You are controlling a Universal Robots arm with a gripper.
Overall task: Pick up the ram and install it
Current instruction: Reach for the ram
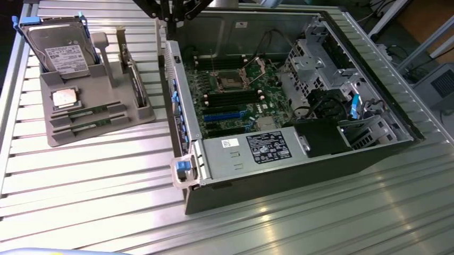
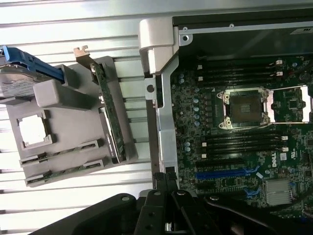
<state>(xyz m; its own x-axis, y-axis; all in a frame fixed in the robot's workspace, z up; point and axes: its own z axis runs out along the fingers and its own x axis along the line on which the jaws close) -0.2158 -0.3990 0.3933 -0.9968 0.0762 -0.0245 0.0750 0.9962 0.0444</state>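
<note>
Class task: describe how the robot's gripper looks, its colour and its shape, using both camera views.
The gripper is matte black throughout: angular linked bars that taper to a narrow tip, backed by a rounded black housing. In the exterior view it reads as dark converging struts.

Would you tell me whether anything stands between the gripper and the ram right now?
Nothing covers the ram; it lies open from above in the holder. An upright card stands on the holder's side nearer the case, between it and the gripper.
</note>
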